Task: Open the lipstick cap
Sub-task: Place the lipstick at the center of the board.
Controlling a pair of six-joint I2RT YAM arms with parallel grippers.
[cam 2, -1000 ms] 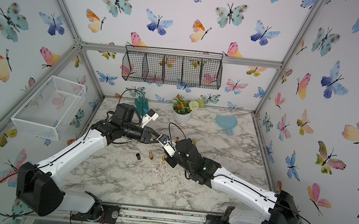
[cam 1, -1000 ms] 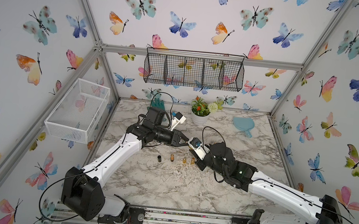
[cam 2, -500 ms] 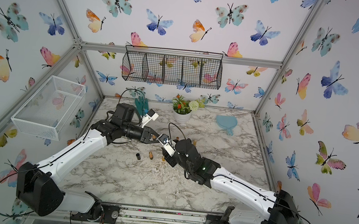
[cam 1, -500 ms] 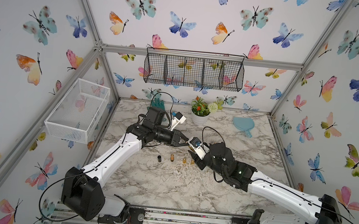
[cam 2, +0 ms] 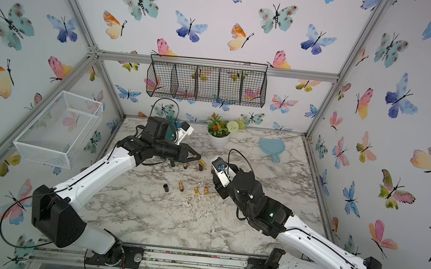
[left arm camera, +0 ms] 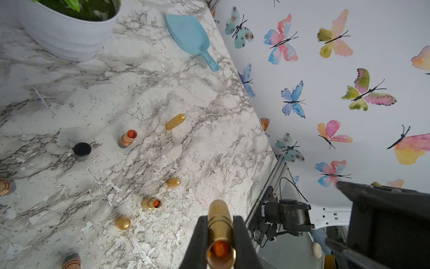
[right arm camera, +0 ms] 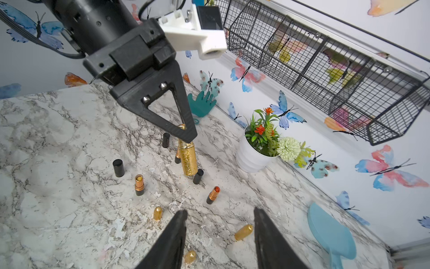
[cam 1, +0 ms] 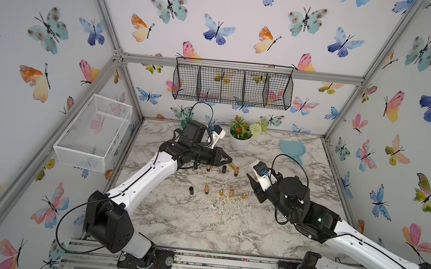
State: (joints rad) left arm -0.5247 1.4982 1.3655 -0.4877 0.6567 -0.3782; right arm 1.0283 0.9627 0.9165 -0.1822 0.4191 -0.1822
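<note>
Away from lipstick (right arm camera: 188, 160), right fingers (right arm camera: 172, 237) opened, withdrawn; left fingers (left arm camera: 200, 235) stay clamped.

A white ribbed pot of artificial flowers (cam 1: 239, 144) stands at the back of the grey-veined marble tabletop (cam 1: 199, 220), apart from a flat light-blue plastic paddle (cam 1: 291, 148). A black wire basket (cam 1: 231, 86) hangs above.

white walls (cam 1: 234, 20) printed with watercolour butterflies close in three sides, framed by aluminium bars (cam 1: 324, 77). a black wire basket (cam 1: 232, 86) hangs on the back wall, a white mesh basket (cam 1: 81, 158) on a side wall. the bench (cam 1: 199, 220) is grey-veined marble, evenly lit.
</note>
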